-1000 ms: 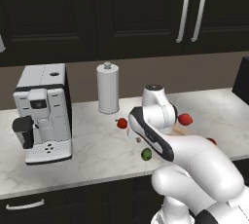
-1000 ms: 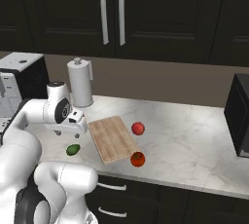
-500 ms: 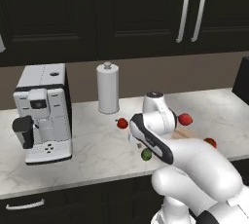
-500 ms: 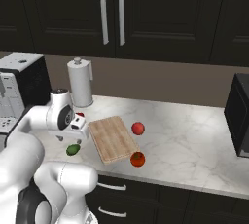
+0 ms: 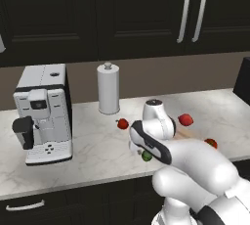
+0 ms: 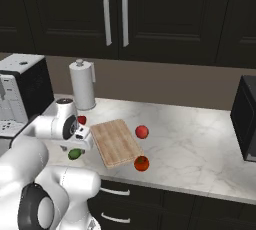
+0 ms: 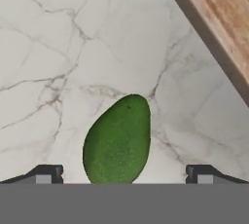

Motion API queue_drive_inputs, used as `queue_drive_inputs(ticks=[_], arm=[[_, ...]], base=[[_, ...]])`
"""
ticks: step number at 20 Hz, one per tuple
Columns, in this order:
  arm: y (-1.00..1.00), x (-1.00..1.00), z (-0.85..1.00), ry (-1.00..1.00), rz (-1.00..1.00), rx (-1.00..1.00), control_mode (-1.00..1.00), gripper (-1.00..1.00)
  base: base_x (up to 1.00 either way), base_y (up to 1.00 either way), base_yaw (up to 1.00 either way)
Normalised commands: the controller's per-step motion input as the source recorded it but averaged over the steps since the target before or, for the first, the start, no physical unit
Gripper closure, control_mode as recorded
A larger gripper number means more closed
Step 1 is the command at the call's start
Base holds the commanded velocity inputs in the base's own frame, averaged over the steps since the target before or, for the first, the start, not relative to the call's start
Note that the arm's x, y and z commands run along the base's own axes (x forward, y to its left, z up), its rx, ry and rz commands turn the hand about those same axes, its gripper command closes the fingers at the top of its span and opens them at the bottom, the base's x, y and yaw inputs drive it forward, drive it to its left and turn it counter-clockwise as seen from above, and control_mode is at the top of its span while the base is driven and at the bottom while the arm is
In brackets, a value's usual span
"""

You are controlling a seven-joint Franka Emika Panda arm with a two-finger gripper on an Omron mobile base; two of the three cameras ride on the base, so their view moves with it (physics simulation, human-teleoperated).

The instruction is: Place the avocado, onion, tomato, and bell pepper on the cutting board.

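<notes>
The avocado (image 7: 118,142), a dark green oval, lies on the marble counter, and my gripper (image 7: 124,175) hangs straight above it. The jaws are open, one fingertip on each side of the fruit, with nothing held. From the right base view, the hand hovers low over the avocado (image 6: 75,154), just left of the wooden cutting board (image 6: 116,142), which lies bare. A red ball (image 6: 81,120) sits behind the hand, another red ball (image 6: 142,132) lies right of the board, and an orange-red one (image 6: 141,163) rests at the board's front corner. I cannot tell which is tomato, onion or bell pepper.
A coffee machine (image 5: 44,111) stands at the counter's left and a paper towel roll (image 5: 108,89) stands by the back wall. A dark appliance (image 6: 247,119) sits at the far right. The avocado lies near the counter's front edge.
The hand has come down and slightly forward over the avocado. Its jaws have stayed open, and the produce and board have not moved.
</notes>
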Motion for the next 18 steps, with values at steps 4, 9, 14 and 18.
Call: queue_drive_inputs(ticks=[4, 9, 14, 18], arm=[[0.00, 0.13, -0.26, 0.06, 0.00, 0.00, -1.00, -1.00], [0.00, 0.16, -0.22, 0.05, 0.00, 0.00, -1.00, -1.00], [0.00, 0.13, -0.19, 0.05, 0.00, 0.00, -1.00, 1.00], [-0.10, -0.03, -0.02, 0.00, 0.00, 0.00, -1.00, 1.00]], base=[[0.00, 0.00, 0.00], [0.00, 0.00, 0.00], [0.00, 0.00, 0.00], [0.00, 0.00, 0.00]])
